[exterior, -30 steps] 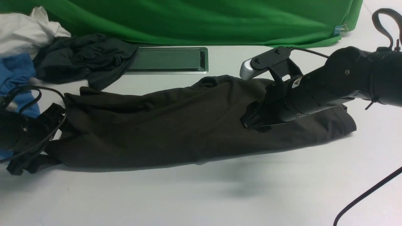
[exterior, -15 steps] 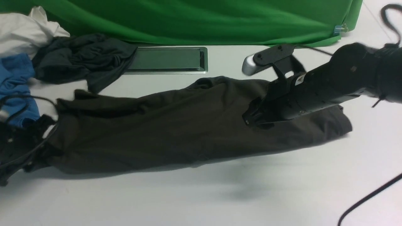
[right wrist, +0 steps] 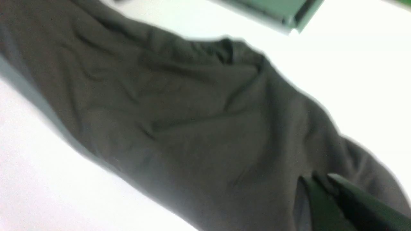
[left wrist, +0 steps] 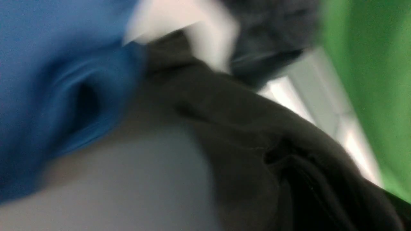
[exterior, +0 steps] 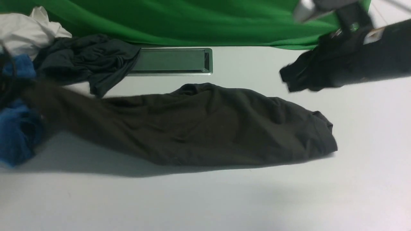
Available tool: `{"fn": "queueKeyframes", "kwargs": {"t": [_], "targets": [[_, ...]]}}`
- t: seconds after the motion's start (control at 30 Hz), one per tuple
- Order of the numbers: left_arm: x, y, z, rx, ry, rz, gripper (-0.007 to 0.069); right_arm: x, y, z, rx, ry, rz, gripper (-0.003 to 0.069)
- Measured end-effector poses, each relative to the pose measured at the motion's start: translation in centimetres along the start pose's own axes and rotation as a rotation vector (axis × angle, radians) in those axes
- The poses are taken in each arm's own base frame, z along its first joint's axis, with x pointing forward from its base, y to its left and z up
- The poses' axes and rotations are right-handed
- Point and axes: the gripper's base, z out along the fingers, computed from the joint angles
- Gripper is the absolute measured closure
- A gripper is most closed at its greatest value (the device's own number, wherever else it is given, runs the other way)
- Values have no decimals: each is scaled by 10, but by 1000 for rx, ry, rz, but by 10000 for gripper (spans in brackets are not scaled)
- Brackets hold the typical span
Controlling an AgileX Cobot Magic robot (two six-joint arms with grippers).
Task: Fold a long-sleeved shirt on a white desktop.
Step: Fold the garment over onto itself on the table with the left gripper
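The long-sleeved shirt (exterior: 199, 128) lies across the middle of the white desktop (exterior: 224, 199) as one long, loose roll running left to right. Its shape says why: the left end is stretched thin and held clear of the surface, a soft shadow under it, toward the left gripper (left wrist: 313, 199), while the right end sits slumped and rounded on the desk. The left wrist view is badly blurred, but the dark cloth bunches straight into the fingers there, so I read that gripper as pinched nearly closed on a fold of the shirt's end. The right gripper (exterior: 285, 80) hangs high and well apart from the shirt, near the green backdrop (exterior: 192, 19), and in its own wrist view its two fingers are pressed together with nothing between them. To my eye this is a stretching-out step rather than a fold, with little of the folding done. The fabric is a very dark brown-black knit, matte and limp, creasing in shallow ridges; no chest print or neck tag shows from this side. The desktop is smooth and pale, with a rectangular grey metal hatch (exterior: 171, 61) set flush behind the shirt. A blue garment (exterior: 16, 134) sits just beside the raised end, with a crumpled dark grey garment (exterior: 83, 61) and a white cloth (exterior: 25, 29) behind it — close enough that a pull could snag them.
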Motion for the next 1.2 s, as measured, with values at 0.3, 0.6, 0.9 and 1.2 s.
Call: {"fn": "queueKeyframes", "kwargs": {"t": [0.3, 0.6, 0.9, 1.2], "targets": [[90, -194, 68, 414, 184, 356, 512, -12, 12, -65, 16, -178, -29, 629], [342, -262, 183, 545, 632, 718, 495, -6, 22, -99, -1, -193, -62, 608], [363, -270, 195, 570, 664, 761, 158, -1, 22, -100, 6, -136, -93, 576], [250, -278, 155, 409, 626, 957, -68, -8, 20, -107, 41, -232, -77, 543]]}}
